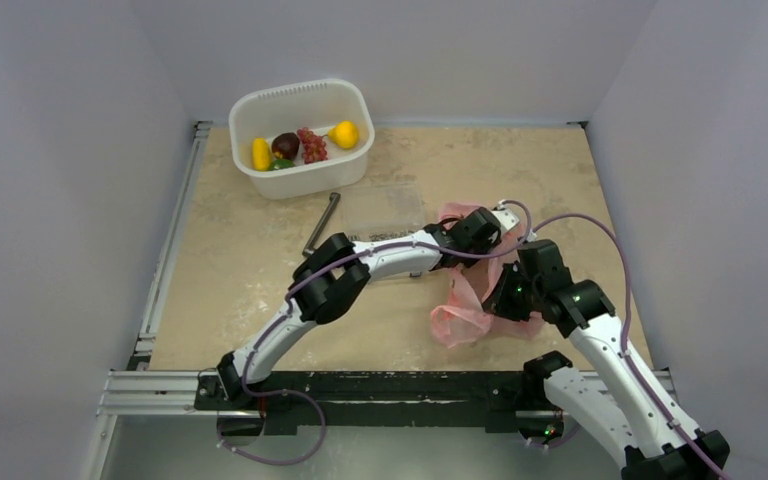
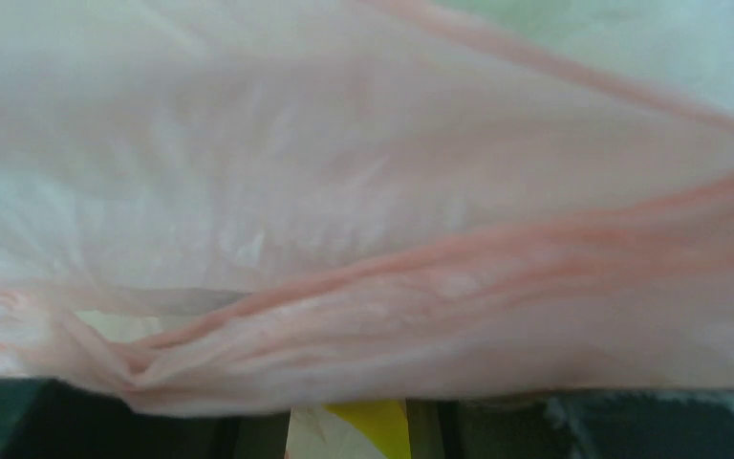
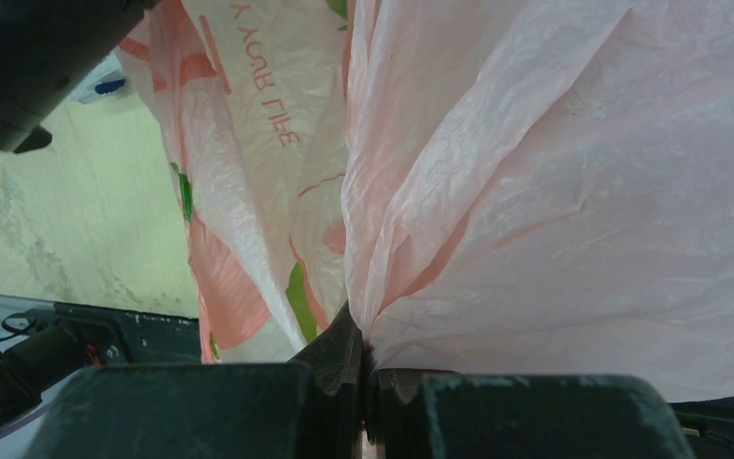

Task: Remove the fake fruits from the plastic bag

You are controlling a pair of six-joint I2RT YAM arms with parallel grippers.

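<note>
Pink plastic bag (image 3: pixel 554 191) film is gathered and pinched tight in the right tool (image 3: pixel 363 368).
Left tool (image 1: pixel 497 220) sits at the bag's far end, smothered in film, so I cannot tell its grip; visible fake fruits (image 1: pixel 300 147) lie in the white tub (image 1: pixel 260 100), close together.

Top camera looks down; both wrist cameras crowd the plastic bag (image 1: pixel 457 318).

Blurred pink film of the plastic bag (image 2: pixel 363 191) fills the left wrist view and hides whatever lies inside; a yellow scrap (image 2: pixel 375 426) at the bottom edge is cut off and cannot be named; from above, the left gripper (image 1: pixel 480 228) is sunk in the bag's folds, its jaws unseen; the right gripper (image 3: pixel 363 378) is cropped by the right wrist view's lower edge; the dark fruit (image 1: pixel 285 146) in the white tub (image 1: pixel 305 182) is too small to identify.
</note>
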